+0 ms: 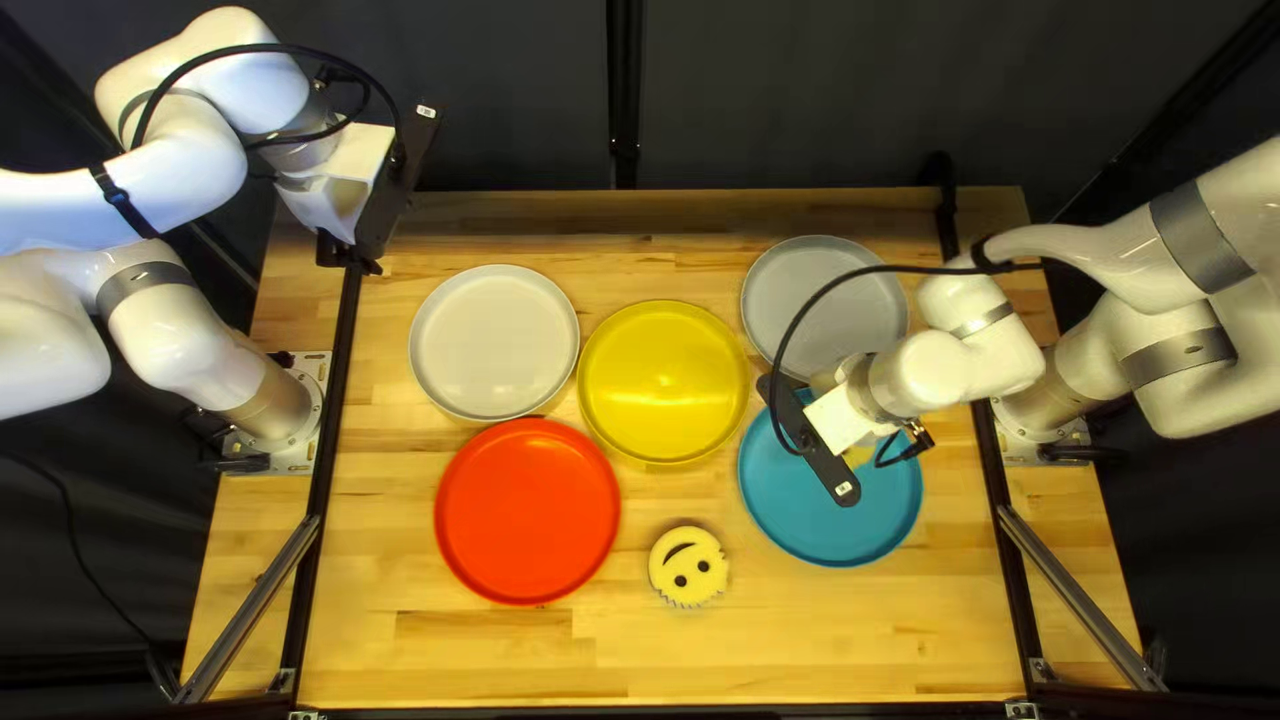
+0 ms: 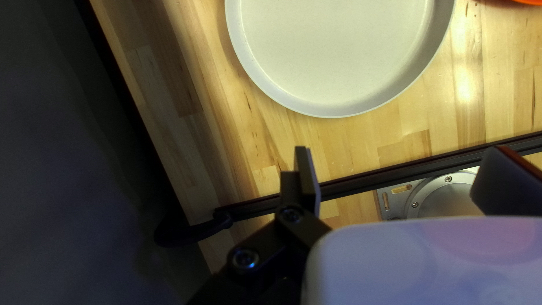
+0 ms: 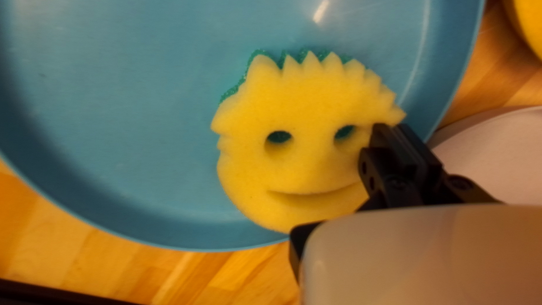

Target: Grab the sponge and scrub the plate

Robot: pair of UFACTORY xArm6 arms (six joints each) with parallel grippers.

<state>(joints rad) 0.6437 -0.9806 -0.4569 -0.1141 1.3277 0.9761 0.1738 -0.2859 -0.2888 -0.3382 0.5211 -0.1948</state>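
Left claw: my left gripper [image 1: 390, 195] is hanging at the upper left of the top left view, its fingers standing wide apart, gripping nothing.
Right claw: my right gripper [image 1: 818, 458] is reaching over the blue plate [image 1: 834, 536], right of centre there; its fingers are standing close together. Whether they are pinching sponge, I cannot tell.
Yellow face sponge [image 3: 305, 158]: it is showing over the blue plate, partly under my right fingers.
Second face sponge [image 1: 688, 567]: it is lying at the lower centre.
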